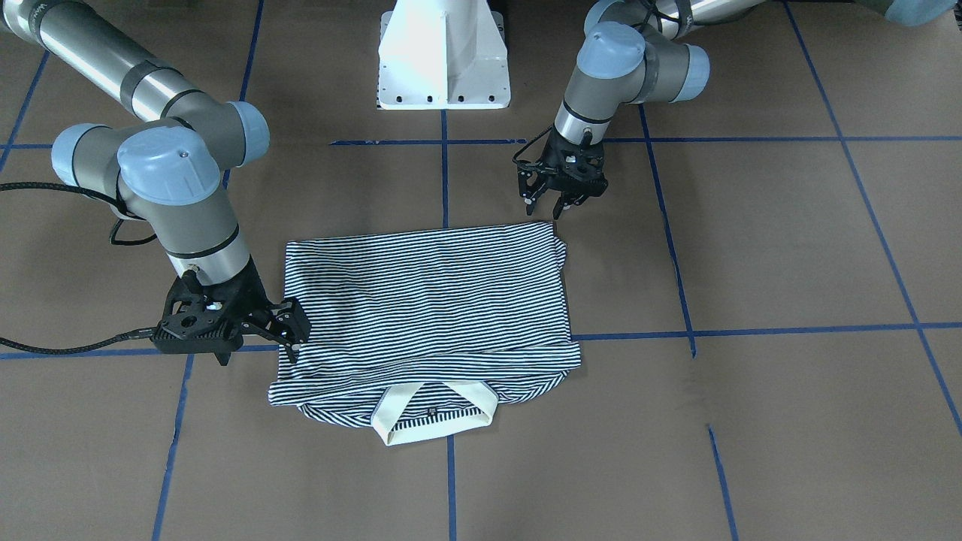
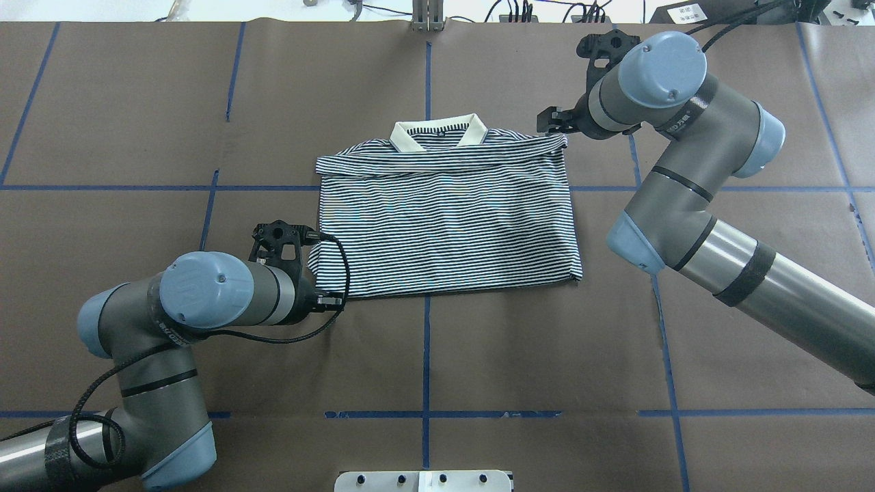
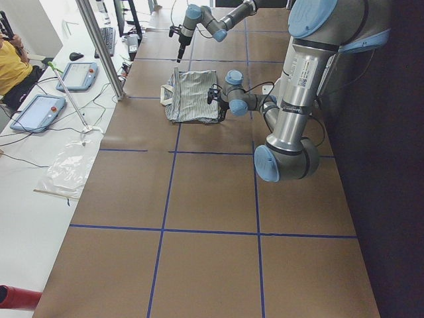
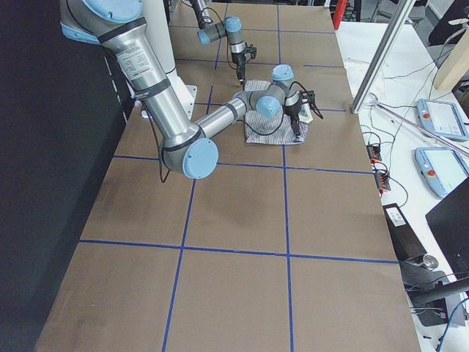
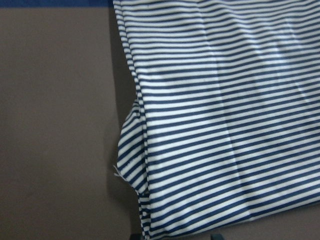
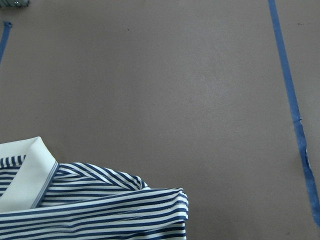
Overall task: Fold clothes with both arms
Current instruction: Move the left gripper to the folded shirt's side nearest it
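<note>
The striped polo shirt (image 2: 444, 219) lies flat on the brown table, folded into a rough rectangle. Its cream collar (image 2: 441, 133) is at the far side from the robot. My left gripper (image 1: 547, 204) hovers open just beside the shirt's near left corner; its wrist view looks down on the shirt's striped edge (image 5: 215, 110). My right gripper (image 1: 259, 347) stands open at the shirt's far right corner, by the shoulder. The right wrist view shows that corner (image 6: 125, 210) and the collar (image 6: 25, 175). Neither gripper holds cloth.
The white pedestal base (image 1: 443, 60) stands behind the shirt. Blue tape lines (image 1: 751, 330) cross the brown table cover. A side bench with tablets (image 3: 40, 109), a metal post (image 3: 99, 46) and a seated person (image 3: 10, 66) lies beyond the table's far edge.
</note>
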Available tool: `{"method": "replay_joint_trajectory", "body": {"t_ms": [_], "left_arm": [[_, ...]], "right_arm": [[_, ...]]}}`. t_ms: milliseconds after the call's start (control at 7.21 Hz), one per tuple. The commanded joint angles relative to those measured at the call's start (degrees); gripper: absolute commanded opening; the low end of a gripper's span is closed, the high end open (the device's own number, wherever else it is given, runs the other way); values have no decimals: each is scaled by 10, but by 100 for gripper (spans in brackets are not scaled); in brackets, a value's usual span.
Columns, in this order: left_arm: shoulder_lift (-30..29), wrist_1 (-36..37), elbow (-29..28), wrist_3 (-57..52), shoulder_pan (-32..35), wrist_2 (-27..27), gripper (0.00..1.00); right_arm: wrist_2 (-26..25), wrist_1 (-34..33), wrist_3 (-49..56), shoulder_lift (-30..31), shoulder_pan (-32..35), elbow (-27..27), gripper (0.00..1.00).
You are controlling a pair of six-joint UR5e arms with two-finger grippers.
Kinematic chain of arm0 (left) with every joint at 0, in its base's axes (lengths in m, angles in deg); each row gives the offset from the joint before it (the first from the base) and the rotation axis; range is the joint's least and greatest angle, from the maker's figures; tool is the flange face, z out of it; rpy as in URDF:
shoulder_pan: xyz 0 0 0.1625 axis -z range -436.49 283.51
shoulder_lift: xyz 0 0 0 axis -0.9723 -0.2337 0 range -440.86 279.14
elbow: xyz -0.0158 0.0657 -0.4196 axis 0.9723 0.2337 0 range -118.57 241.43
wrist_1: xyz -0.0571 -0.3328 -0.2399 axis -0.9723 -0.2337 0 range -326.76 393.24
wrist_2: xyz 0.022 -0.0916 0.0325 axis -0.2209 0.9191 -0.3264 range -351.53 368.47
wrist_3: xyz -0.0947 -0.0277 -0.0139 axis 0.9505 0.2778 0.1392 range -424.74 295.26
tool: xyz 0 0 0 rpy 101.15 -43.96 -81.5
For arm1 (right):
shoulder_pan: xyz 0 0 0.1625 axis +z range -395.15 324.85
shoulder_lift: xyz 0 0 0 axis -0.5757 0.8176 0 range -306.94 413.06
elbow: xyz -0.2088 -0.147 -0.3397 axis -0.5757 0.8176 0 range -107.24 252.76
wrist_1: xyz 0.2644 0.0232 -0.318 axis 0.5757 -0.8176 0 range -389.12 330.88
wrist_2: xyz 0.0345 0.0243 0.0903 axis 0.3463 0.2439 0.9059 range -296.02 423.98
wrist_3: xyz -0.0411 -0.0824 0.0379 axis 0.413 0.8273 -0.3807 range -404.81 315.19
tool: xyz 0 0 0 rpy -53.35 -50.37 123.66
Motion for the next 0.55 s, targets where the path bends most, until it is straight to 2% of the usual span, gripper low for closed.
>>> {"method": "replay_joint_trajectory", "body": {"t_ms": [0,416], "left_arm": [[0,0,-3,2,-3,-4,49],[0,1,-3,-2,11,-12,48]], "right_arm": [[-1,0,0,0,0,0,100],[-1,0,0,0,-1,0,100]]}}
